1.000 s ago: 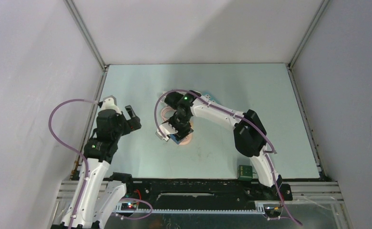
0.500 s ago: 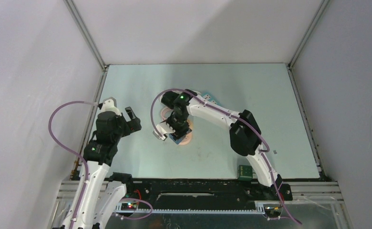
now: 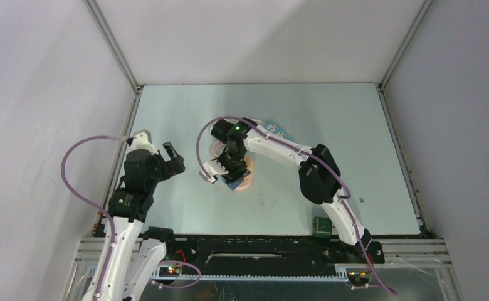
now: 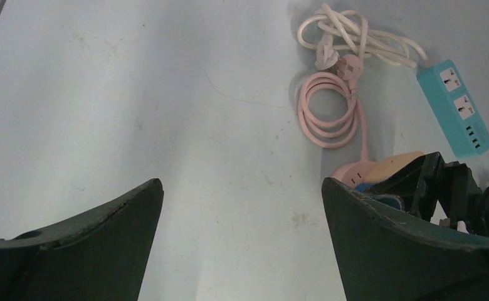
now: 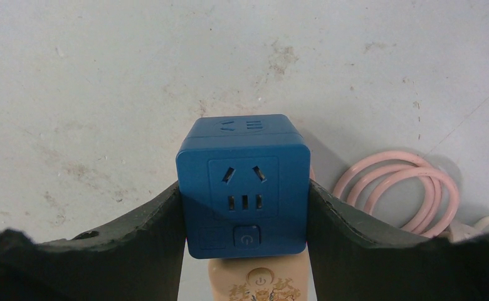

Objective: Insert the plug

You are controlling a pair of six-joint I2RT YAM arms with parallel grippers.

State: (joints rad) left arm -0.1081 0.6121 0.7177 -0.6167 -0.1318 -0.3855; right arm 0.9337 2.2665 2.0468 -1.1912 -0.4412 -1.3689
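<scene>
My right gripper (image 5: 244,188) is shut on a blue cube socket adapter (image 5: 243,188), its fingers pressing its left and right sides. The cube sits on or just above the end of a peach power strip (image 5: 261,279); I cannot tell if they are joined. In the top view the right gripper (image 3: 229,175) holds the cube (image 3: 232,182) at the table's middle. My left gripper (image 4: 242,188) is open and empty over bare table, left of the peach strip (image 4: 392,164). In the top view the left gripper (image 3: 173,157) is well to the cube's left.
A pink coiled cable (image 4: 330,113) with its plug (image 4: 353,64) lies beyond the peach strip. A white cable bundle (image 4: 348,34) and a teal power strip (image 4: 455,106) lie farther back. A small green box (image 3: 321,226) sits near the right arm's base.
My right gripper has hardly moved with the blue cube in it. My left arm has hardly moved, still open.
</scene>
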